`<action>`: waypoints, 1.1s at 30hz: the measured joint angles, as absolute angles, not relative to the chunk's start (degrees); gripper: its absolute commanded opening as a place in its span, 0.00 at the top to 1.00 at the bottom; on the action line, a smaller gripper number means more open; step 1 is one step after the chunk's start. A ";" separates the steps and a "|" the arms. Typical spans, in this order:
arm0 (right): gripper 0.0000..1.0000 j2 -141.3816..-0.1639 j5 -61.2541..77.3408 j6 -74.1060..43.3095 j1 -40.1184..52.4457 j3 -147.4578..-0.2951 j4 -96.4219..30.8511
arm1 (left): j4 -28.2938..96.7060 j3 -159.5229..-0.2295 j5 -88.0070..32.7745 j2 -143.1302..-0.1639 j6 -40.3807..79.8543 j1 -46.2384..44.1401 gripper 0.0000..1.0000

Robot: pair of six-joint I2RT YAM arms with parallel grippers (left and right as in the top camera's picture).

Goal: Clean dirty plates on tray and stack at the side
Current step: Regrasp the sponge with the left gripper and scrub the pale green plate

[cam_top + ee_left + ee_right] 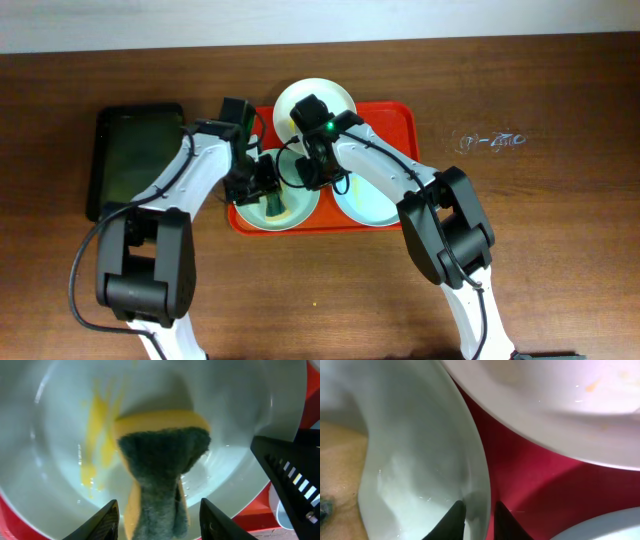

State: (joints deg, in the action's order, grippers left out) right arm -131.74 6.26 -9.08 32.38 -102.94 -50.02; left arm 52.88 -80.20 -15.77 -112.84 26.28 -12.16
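The red-orange tray [400, 120] holds three plates. A white plate [300, 98] lies at its back, with one mint plate [295, 212] front left and another mint plate [372, 207] front right. My left gripper [265, 190] is open around a yellow-and-green sponge [273, 207] pressed into the front-left mint plate [225, 420], beside a yellow smear [97, 425]. The sponge [160, 445] stands between the left gripper's fingers [159, 520]. My right gripper [310, 175] is slightly open around that plate's rim [475, 460], one finger on each side [479, 515]. The white plate [545, 400] has small orange specks.
A black rectangular tray [135, 155] lies left of the red tray. A small scribble mark [490, 141] is on the brown table at right. Both arms crowd the tray's left half. The right gripper's black body [290, 475] shows close to the sponge.
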 measured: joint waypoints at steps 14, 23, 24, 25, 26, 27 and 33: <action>0.79 -131.74 6.26 -9.06 32.38 -102.94 -50.00 | 47.48 -75.68 -12.75 -112.84 27.62 -12.80 0.62; 0.79 -131.74 6.26 -9.06 32.38 -102.94 -50.00 | 45.54 -75.57 -13.47 -112.84 27.75 -12.97 0.74; 0.79 -131.74 6.26 -9.06 32.38 -102.94 -50.00 | 45.32 -75.57 -13.47 -112.84 27.94 -13.21 0.76; 0.79 -131.74 6.26 -9.06 32.38 -102.94 -50.00 | 45.01 -75.57 -13.45 -112.84 27.86 -13.41 0.78; 0.79 -131.74 6.26 -9.06 32.38 -102.94 -50.00 | 44.64 -75.57 -13.45 -112.84 28.14 -13.61 0.81; 0.79 -131.74 6.26 -9.10 32.38 -102.94 -50.00 | 44.31 -75.57 -13.45 -112.84 28.14 -13.82 0.89; 0.79 -131.74 6.52 -9.28 32.34 -102.94 -50.00 | 44.01 -75.53 -11.49 -113.10 28.21 -14.59 1.00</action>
State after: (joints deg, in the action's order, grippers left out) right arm -131.74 6.52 -9.28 32.34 -102.94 -50.00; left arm 44.01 -75.53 -11.49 -113.10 28.21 -14.59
